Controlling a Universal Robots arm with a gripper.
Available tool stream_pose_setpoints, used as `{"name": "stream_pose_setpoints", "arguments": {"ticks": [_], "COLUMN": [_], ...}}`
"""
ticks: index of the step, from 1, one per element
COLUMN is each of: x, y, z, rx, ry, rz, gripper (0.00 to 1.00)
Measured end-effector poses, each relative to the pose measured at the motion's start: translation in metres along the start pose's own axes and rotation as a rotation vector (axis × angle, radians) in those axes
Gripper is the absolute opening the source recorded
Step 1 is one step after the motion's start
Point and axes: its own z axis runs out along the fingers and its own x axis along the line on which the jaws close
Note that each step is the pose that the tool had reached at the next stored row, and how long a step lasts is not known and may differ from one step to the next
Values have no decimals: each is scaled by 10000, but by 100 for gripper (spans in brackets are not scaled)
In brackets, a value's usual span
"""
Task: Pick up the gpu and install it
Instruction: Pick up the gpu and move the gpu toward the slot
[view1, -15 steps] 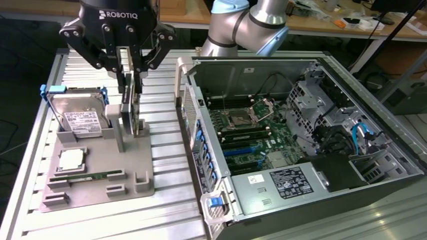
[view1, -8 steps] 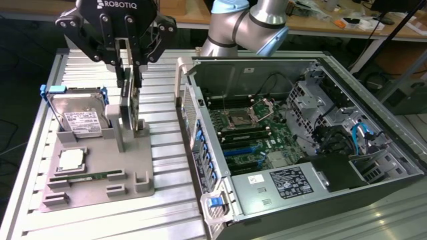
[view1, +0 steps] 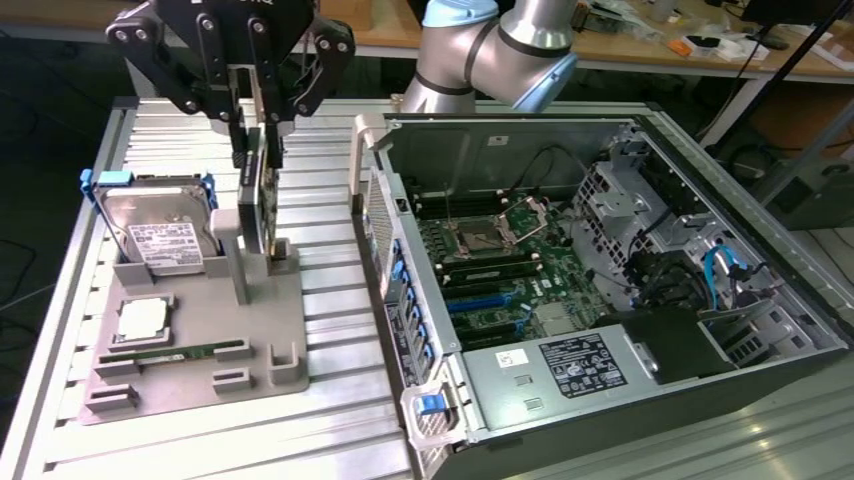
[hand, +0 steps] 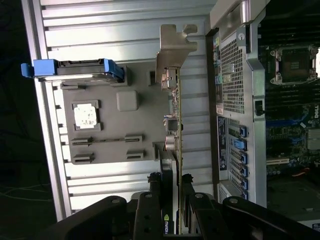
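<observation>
The gpu (view1: 256, 205) stands on edge between my gripper's (view1: 256, 148) fingers, over the back right part of the grey holder tray (view1: 200, 330). The gripper is opening at its top edge. Its lower edge is level with the tray's upright posts; whether it still rests in them I cannot tell. In the wrist view the gpu (hand: 175, 125) is seen edge-on, with its silver end bracket (hand: 172, 47) at the far end. There the gripper's fingers are on both sides of the card, black cooler on one side.
The tray also holds a hard drive (view1: 160, 235) in a blue frame, a processor (view1: 143, 320) and a memory stick (view1: 174, 352). At the exterior view's right lies the open computer case (view1: 747, 250) with the motherboard (view1: 494, 270) and its blue slots. A ribbed metal table (view1: 334, 330) lies under everything.
</observation>
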Motion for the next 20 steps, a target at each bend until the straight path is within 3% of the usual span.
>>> {"name": "stream_pose_setpoints", "arguments": {"ticks": [20], "x": [-4], "y": [-9], "z": [-131], "rx": [47], "ry": [-4], "rz": [-1], "gripper": [27]}}
